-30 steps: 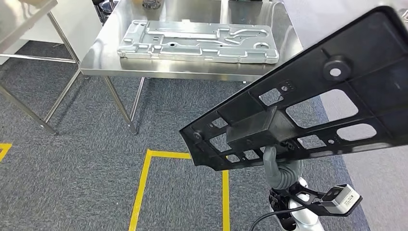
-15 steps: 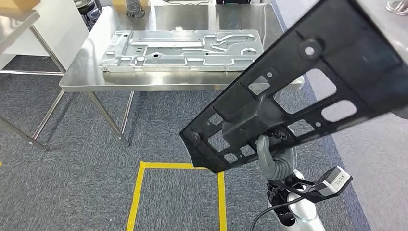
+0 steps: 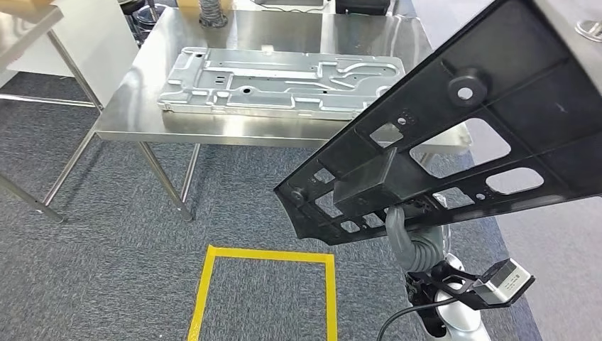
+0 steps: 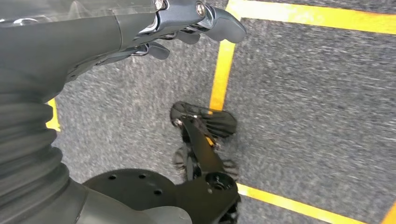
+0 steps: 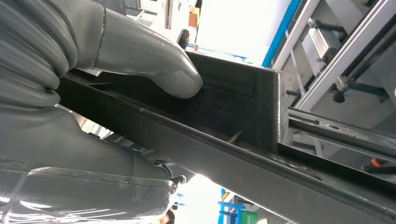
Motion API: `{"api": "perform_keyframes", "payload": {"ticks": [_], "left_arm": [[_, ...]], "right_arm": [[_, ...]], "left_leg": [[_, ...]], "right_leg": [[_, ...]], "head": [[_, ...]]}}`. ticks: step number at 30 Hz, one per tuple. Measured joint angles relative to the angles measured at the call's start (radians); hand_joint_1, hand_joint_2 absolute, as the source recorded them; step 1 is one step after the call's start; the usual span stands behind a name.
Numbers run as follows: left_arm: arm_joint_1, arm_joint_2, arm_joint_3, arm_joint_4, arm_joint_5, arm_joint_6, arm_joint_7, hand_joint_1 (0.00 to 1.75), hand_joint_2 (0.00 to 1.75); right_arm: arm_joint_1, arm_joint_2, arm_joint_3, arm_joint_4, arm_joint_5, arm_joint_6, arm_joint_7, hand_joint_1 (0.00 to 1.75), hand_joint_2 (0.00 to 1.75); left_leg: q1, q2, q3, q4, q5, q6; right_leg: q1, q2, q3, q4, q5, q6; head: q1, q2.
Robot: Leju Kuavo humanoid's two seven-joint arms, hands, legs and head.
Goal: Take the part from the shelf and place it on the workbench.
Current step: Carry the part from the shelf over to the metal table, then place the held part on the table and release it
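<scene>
A large black plastic panel (image 3: 497,128) with several cut-outs hangs tilted in the air at the right of the head view. My right hand (image 3: 409,244) grips it from below at its near edge. In the right wrist view the grey thumb (image 5: 154,60) presses on the panel's (image 5: 243,102) boxy rib. The steel workbench (image 3: 284,32) stands ahead, beyond the panel's low end. My left hand (image 4: 187,23) hangs over the grey carpet, holding nothing, fingers loosely apart.
A flat silver metal plate (image 3: 284,82) covers much of the workbench's near half. Slanted table legs (image 3: 167,181) stand below it. A yellow tape square (image 3: 206,284) marks the carpet before me. Another steel table (image 3: 21,21) stands at the far left.
The whole picture has shifted as the camera moved; the workbench now sits lower and further right than half a second ago. The black panel stays in my right hand, tilted slightly differently.
</scene>
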Motion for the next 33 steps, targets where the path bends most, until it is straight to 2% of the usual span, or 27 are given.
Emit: {"api": "perform_keyframes", "payload": {"ticks": [1,2,3,4,6,7,8,9,11,12,13,14,15,17,18,19,21,22,23,25,27,28,29,30,31,32,33], "left_arm": [[-0.001,-0.002,-0.001,0.0,0.0,-0.001,0.0,0.0,1.75],[-0.003,-0.004,-0.002,0.0,0.0,-0.002,-0.001,0.0,1.75],[-0.005,-0.005,-0.003,0.0,0.0,-0.004,-0.002,0.0,1.75],[-0.005,-0.007,-0.004,0.0,0.0,-0.006,-0.002,0.0,1.75],[-0.006,-0.005,-0.005,0.0,0.0,-0.008,-0.002,0.0,1.75],[-0.006,-0.004,-0.006,0.0,-0.001,-0.008,-0.002,0.0,1.75],[-0.007,-0.004,-0.006,0.0,0.0,-0.008,-0.002,0.0,1.75],[-0.009,-0.003,-0.006,0.0,0.0,-0.008,-0.002,0.0,1.75],[-0.011,-0.003,-0.007,0.0,0.0,-0.008,-0.002,0.0,1.75],[-0.011,-0.003,-0.007,0.0,0.0,-0.008,-0.002,0.0,1.75],[-0.01,-0.002,-0.007,0.0,0.0,-0.008,-0.002,0.0,1.75],[-0.008,-0.002,-0.007,0.0,0.0,-0.008,-0.001,0.0,1.75],[-0.007,-0.002,-0.007,0.0,0.0,-0.008,-0.001,0.0,1.75],[-0.003,0.0,-0.007,0.0,0.0,-0.007,-0.001,0.0,1.75],[-0.003,0.0,-0.007,0.0,0.001,-0.007,-0.001,0.0,1.75],[-0.003,0.0,-0.008,0.001,0.001,-0.007,0.0,0.0,1.75],[-0.003,0.001,-0.01,0.001,0.001,-0.006,0.0,0.0,1.75],[-0.004,0.001,-0.011,0.001,0.001,-0.006,-0.001,0.0,1.75],[-0.004,0.001,-0.012,0.001,0.001,-0.006,-0.001,0.0,1.75],[-0.006,0.002,-0.015,0.001,0.001,-0.004,-0.001,0.0,1.75],[-0.007,0.005,-0.02,0.001,0.0,-0.003,-0.002,0.0,1.75],[-0.007,0.005,-0.023,0.001,-0.001,-0.003,-0.002,0.0,1.75],[-0.007,0.005,-0.026,0.001,-0.002,-0.003,-0.002,0.0,1.75],[-0.006,0.005,-0.028,0.001,-0.002,-0.003,-0.002,0.0,1.75],[-0.006,0.005,-0.03,0.001,-0.003,-0.003,-0.002,0.0,1.75],[-0.007,0.005,-0.031,0.001,-0.003,-0.003,-0.002,0.0,1.75],[-0.007,0.004,-0.031,0.001,-0.003,-0.003,-0.002,0.0,1.75]], "right_arm": [[0.001,-0.004,-0.002,-0.001,0.0,0.002,0.0,1.75,1.75],[0.002,-0.007,-0.005,-0.001,-0.002,0.006,-0.001,1.75,1.75],[0.002,-0.01,-0.007,-0.001,-0.005,0.013,-0.002,1.75,1.75],[0.002,-0.012,-0.008,-0.002,-0.01,0.019,-0.003,1.75,1.75],[-0.001,-0.014,-0.01,-0.006,-0.016,0.029,-0.007,1.75,1.75],[-0.003,-0.014,-0.01,-0.008,-0.017,0.031,-0.008,1.75,1.75],[-0.005,-0.015,-0.01,-0.008,-0.015,0.03,-0.009,1.75,1.75],[-0.006,-0.015,-0.01,-0.009,-0.01,0.025,-0.011,1.75,1.75],[-0.007,-0.015,-0.01,-0.009,0.006,0.01,-0.017,1.75,1.75],[-0.007,-0.014,-0.009,-0.009,0.014,0.004,-0.02,1.75,1.75],[-0.007,-0.014,-0.009,-0.009,0.019,-0.001,-0.022,1.75,1.75],[-0.007,-0.014,-0.009,-0.009,0.022,-0.003,-0.022,1.75,1.75],[-0.007,-0.014,-0.009,-0.009,0.026,-0.007,-0.023,1.75,1.75],[-0.006,-0.014,-0.009,-0.009,0.04,-0.022,-0.027,1.75,1.75],[-0.006,-0.014,-0.009,-0.011,0.05,-0.033,-0.031,1.75,1.75],[-0.005,-0.014,-0.009,-0.014,0.058,-0.044,-0.035,1.75,1.75],[-0.006,-0.013,-0.009,-0.027,0.064,-0.056,-0.044,1.75,1.75],[-0.006,-0.013,-0.009,-0.033,0.064,-0.059,-0.047,1.75,1.75],[-0.008,-0.013,-0.01,-0.038,0.063,-0.061,-0.051,1.75,1.75],[-0.011,-0.013,-0.01,-0.047,0.06,-0.062,-0.06,1.75,1.75],[-0.013,-0.011,-0.011,-0.052,0.053,-0.066,-0.076,1.75,1.75],[-0.015,-0.009,-0.011,-0.055,0.049,-0.069,-0.084,1.75,1.75],[-0.017,-0.007,-0.013,-0.058,0.046,-0.071,-0.089,1.75,1.75],[-0.019,-0.006,-0.014,-0.06,0.044,-0.073,-0.092,1.75,1.75],[-0.021,-0.005,-0.016,-0.063,0.043,-0.074,-0.094,1.75,1.75],[-0.022,-0.004,-0.018,-0.065,0.043,-0.074,-0.095,1.75,1.75],[-0.023,-0.004,-0.019,-0.066,0.042,-0.075,-0.095,1.75,1.75]], "left_leg": [[-0.001,-0.006,0.01,0.0,-0.009,-0.001],[-0.001,-0.011,0.019,-0.003,-0.016,-0.003],[0.0,-0.017,0.025,-0.007,-0.022,-0.007],[0.0,-0.021,0.03,-0.009,-0.023,-0.012],[-0.001,-0.024,0.038,0.0,-0.015,-0.022],[-0.002,-0.017,0.032,0.025,-0.008,-0.027],[-0.002,-0.009,0.013,0.065,-0.008,-0.031],[-0.001,0.0,-0.021,0.122,-0.019,-0.036],[0.004,0.012,-0.102,0.239,-0.074,-0.046],[0.007,0.014,-0.136,0.274,-0.102,-0.052],[0.01,0.016,-0.156,0.278,-0.116,-0.057],[0.013,0.018,-0.161,0.251,-0.106,-0.061],[0.016,0.019,-0.155,0.196,-0.07,-0.064],[0.019,0.023,-0.135,0.071,0.041,-0.065],[0.018,0.025,-0.129,0.031,0.081,-0.059],[0.016,0.026,-0.127,0.012,0.102,-0.052],[0.015,0.025,-0.117,0.006,0.096,-0.034],[0.016,0.024,-0.108,0.002,0.092,-0.027],[0.017,0.023,-0.097,-0.001,0.087,-0.021],[0.017,0.022,-0.077,-0.005,0.072,-0.013],[0.016,0.021,-0.057,-0.006,0.053,-0.01],[0.015,0.02,-0.044,-0.006,0.041,-0.011],[0.015,0.019,-0.027,-0.006,0.028,-0.012],[0.014,0.018,-0.008,-0.007,0.015,-0.014],[0.013,0.017,0.01,-0.008,0.001,-0.016],[0.011,0.017,0.027,-0.006,-0.014,-0.019],[0.009,0.016,0.04,-0.008,-0.027,-0.023]], "right_leg": [[0.003,0.01,0.015,-0.066,0.057,-0.01],[0.007,0.019,0.026,-0.119,0.098,-0.019],[0.011,0.026,0.035,-0.154,0.127,-0.028],[0.014,0.03,0.04,-0.17,0.137,-0.034],[0.012,0.026,0.062,-0.189,0.133,-0.044],[0.009,0.024,0.076,-0.199,0.131,-0.05],[0.006,0.021,0.091,-0.205,0.126,-0.053],[0.004,0.018,0.104,-0.209,0.12,-0.055],[0.003,0.013,0.125,-0.21,0.101,-0.058],[0.001,0.013,0.136,-0.21,0.09,-0.057],[0.0,0.012,0.149,-0.21,0.08,-0.055],[-0.002,0.013,0.164,-0.209,0.068,-0.053],[-0.005,0.013,0.179,-0.209,0.056,-0.049],[-0.006,0.013,0.206,-0.207,0.031,-0.038],[-0.005,0.013,0.213,-0.206,0.019,-0.031],[-0.004,0.013,0.219,-0.205,0.012,-0.024],[-0.004,0.012,0.225,-0.199,0.008,-0.01],[-0.005,0.009,0.22,-0.18,0.011,-0.005],[-0.007,0.006,0.202,-0.144,0.011,-0.002],[-0.009,0.0,0.128,-0.026,-0.015,0.006],[-0.01,-0.001,0.038,0.083,-0.07,0.01],[-0.01,-0.001,0.008,0.102,-0.09,0.01],[-0.009,-0.001,-0.007,0.089,-0.091,0.008],[-0.008,-0.001,-0.007,0.046,-0.068,0.002],[-0.005,-0.003,0.0,-0.016,-0.017,-0.006],[-0.001,-0.003,0.007,-0.078,0.05,-0.016],[0.004,-0.004,0.013,-0.124,0.103,-0.024]], "head": [[-0.001,0.0],[-0.003,0.0],[-0.004,0.0],[-0.006,0.0],[-0.006,0.0],[-0.007,0.0],[-0.01,0.0],[-0.012,0.0],[-0.017,0.0],[-0.016,0.0],[-0.017,0.0],[-0.017,0.0],[-0.017,0.0],[-0.017,0.0],[-0.018,0.0],[-0.018,0.0],[-0.018,0.0],[-0.018,0.0],[-0.017,0.0],[-0.015,0.0],[-0.015,0.0],[-0.015,0.0],[-0.015,0.0],[-0.015,0.0],[-0.015,0.0],[-0.015,0.0],[-0.016,0.0]]}}
